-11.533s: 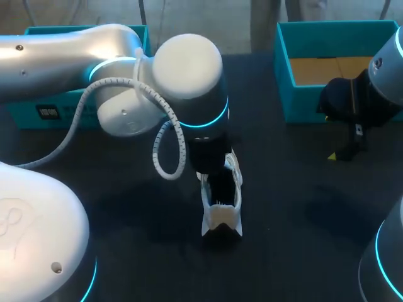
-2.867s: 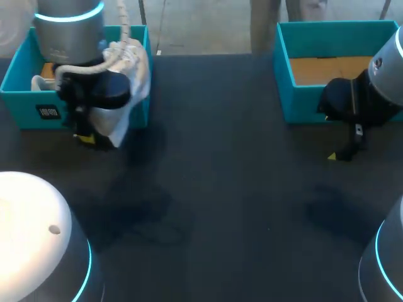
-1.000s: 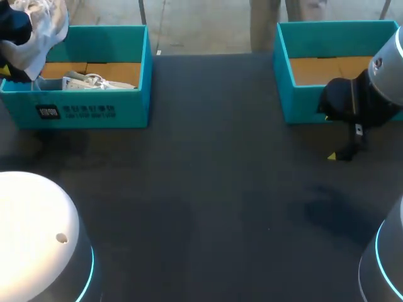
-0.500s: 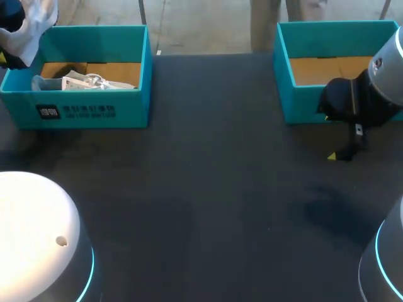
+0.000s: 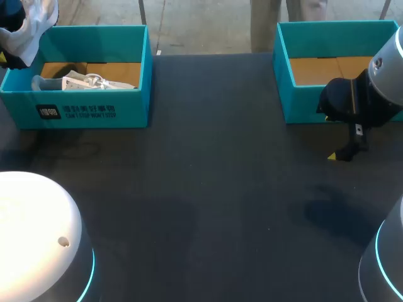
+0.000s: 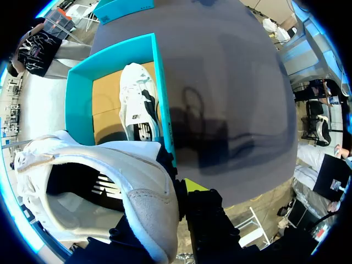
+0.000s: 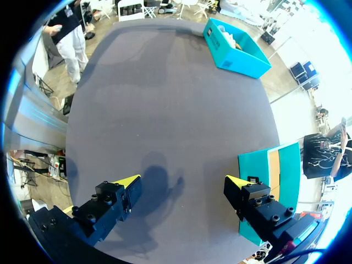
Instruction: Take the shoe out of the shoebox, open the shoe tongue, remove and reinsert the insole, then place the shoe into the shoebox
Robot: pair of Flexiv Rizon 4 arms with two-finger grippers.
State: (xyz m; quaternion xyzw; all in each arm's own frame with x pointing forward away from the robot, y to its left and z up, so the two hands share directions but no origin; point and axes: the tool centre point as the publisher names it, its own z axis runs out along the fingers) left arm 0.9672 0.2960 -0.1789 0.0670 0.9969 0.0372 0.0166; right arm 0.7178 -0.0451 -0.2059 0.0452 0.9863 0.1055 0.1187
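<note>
Shoe point(image 6: 93, 176) in left pincer point(image 6: 175, 190) (wrist view)

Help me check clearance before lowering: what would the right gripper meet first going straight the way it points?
Probably the bare dark table: the right gripper is open, and nothing lies ahead between its fingers.

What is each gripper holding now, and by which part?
Left gripper: white fabric sneaker, by the edge near its grey suede patch. Right gripper: nothing.

Another teal box point(image 5: 302, 104) stands on the dark table point(image 5: 220, 189).
</note>
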